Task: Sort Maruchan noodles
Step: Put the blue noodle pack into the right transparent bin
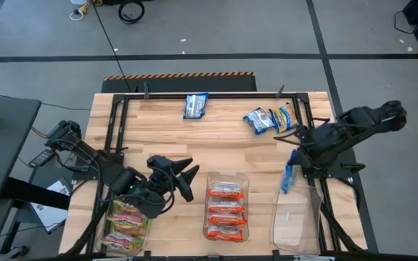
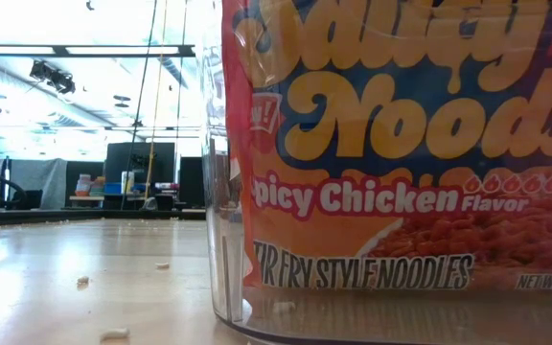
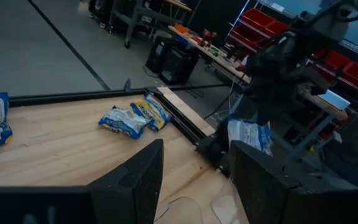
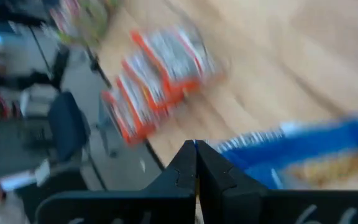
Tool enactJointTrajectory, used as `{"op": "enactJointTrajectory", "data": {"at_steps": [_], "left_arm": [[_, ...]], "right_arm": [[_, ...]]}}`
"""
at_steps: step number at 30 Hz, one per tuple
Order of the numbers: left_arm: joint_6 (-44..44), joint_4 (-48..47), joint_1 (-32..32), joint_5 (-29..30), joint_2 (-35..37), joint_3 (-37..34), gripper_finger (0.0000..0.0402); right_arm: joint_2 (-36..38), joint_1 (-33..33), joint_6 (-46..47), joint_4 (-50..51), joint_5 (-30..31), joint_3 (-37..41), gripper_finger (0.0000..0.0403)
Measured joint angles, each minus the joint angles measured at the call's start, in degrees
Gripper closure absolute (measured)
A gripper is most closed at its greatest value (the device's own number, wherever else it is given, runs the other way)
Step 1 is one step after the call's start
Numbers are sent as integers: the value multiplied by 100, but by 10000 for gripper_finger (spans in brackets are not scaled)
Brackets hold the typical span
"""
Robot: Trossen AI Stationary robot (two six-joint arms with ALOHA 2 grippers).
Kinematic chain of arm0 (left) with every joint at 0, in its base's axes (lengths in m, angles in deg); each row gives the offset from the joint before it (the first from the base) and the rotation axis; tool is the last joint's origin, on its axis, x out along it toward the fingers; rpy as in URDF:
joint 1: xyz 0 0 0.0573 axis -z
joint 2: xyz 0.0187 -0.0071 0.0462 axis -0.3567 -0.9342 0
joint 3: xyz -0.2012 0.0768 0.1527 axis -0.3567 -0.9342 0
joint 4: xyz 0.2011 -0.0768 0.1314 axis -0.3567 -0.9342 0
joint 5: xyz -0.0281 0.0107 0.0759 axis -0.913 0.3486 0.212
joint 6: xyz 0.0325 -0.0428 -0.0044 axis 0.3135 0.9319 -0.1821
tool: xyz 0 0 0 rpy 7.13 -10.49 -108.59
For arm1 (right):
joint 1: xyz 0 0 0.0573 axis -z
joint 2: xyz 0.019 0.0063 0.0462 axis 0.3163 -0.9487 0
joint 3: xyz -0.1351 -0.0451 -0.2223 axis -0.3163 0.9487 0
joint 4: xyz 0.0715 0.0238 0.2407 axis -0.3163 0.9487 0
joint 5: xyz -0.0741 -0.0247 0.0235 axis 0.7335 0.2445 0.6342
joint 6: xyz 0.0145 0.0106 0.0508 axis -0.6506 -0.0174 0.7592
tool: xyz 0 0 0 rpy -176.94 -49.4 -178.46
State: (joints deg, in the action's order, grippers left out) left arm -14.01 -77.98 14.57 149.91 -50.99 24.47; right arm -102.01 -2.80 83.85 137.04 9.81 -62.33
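Pressed up against the low view's lens is the clear, smooth wall of the middle bin [image 2: 220, 240], and behind it a glossy orange-red packet [image 2: 401, 144] printed with spicy chicken stir-fry lettering. From above, that bin [image 1: 245, 177] holds a stack of flat, crinkly orange-red packets [image 1: 225, 212] laid crosswise.

The right gripper [image 1: 292, 161] has its fingers pressed together on the top edge of a blue-and-yellow packet [image 1: 288, 178], which hangs limp below it, just over the far rim of the right-hand clear bin [image 1: 296, 217]. In the right wrist view the two dark fingers [image 4: 213, 177] meet with the blue film [image 4: 328, 140] caught between them. Beyond this gripper, toward the table's far edge, two more blue-and-yellow packets [image 1: 270, 119] lie touching, rumpled, on the pale wood-plank table [image 1: 158, 134]; a third [image 1: 195, 106] lies well apart from them, farther along the same edge, beside the black metal frame rail [image 1: 216, 95].

The left gripper [image 1: 189, 179] hovers with its fingers spread and nothing between them, just beside the middle bin. Behind it, nearer its own arm, the green-yellow packets [image 1: 126, 221] sit piled in the left bin [image 1: 147, 225].
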Motion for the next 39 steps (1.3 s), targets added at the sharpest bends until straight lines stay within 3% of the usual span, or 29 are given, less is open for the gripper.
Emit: {"op": "enactJointTrajectory", "data": {"at_steps": [4,9,14,17,22,25,27,31,35,39], "left_arm": [[0,0,-3,1,0,0,214],[2,35,-30,0,0,0,214],[2,103,-31,0,0,0,214],[2,162,-26,-2,0,0,214],[4,181,-19,-7,0,0,214],[4,181,-20,-7,0,0,214],[4,181,-20,-8,0,0,214],[2,177,-20,-9,0,0,214],[2,175,-20,-23,0,0,214],[2,174,-20,-151,0,0,214]], "right_arm": [[-218,-8,-185,-552,912,0,400],[-542,283,-199,-522,1828,223,400],[-714,1014,-203,-1355,1889,1084,399],[-824,1511,-118,-2361,1934,1718,398],[-1060,1987,568,-3921,2102,2542,398],[-1172,2214,1085,-4053,2181,2843,398],[-1244,2385,1232,-3950,2123,3061,395],[-1353,2699,855,-3957,1432,3462,366],[-1388,2804,-139,-3946,894,3580,314],[-1336,2933,-1702,-3912,109,3433,254]]}}
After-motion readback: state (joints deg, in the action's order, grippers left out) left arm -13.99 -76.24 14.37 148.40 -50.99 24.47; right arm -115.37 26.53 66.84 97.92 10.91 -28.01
